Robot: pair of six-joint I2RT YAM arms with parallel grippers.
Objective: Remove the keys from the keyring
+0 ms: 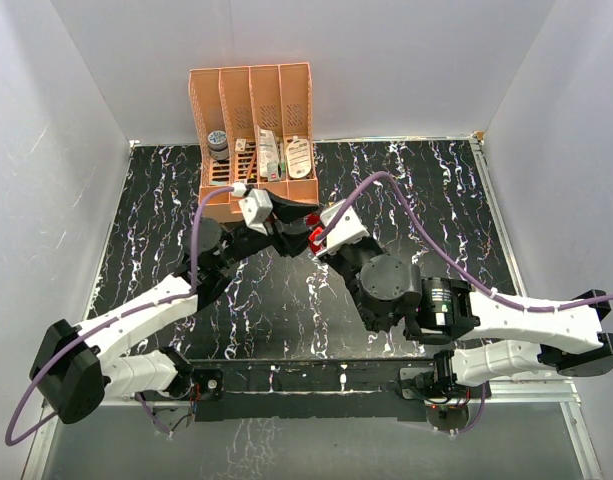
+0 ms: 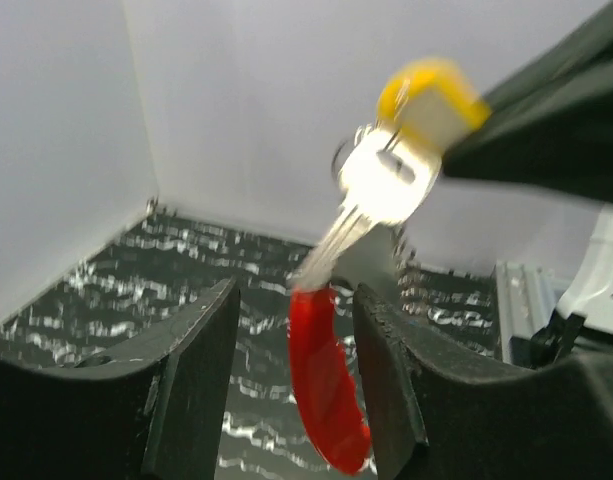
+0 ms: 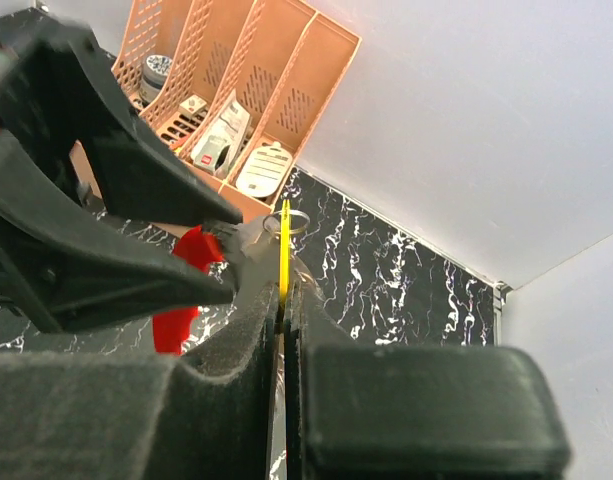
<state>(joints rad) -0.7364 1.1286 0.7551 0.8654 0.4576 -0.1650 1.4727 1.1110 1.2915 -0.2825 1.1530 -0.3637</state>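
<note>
Above the middle of the black marbled counter (image 1: 166,200), just in front of the orange slotted rack (image 1: 254,100) at its back edge, the right pincer (image 3: 283,295) is clamped tight on a thin yellow key piece (image 2: 426,100). Right by that piece are the thin wire keyring (image 3: 291,221) and a silvery key (image 2: 381,190), and the red oval tag (image 2: 326,390) dangles between the left pincer's (image 2: 294,292) half-parted jaws.

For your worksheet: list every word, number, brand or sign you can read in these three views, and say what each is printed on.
No text is legible in any view.
Print on the white packet in the orange rack: too small to read.
Lines on the white oval item beside it: too small to read.
The key and red tag: blurred, no marking readable.
</note>
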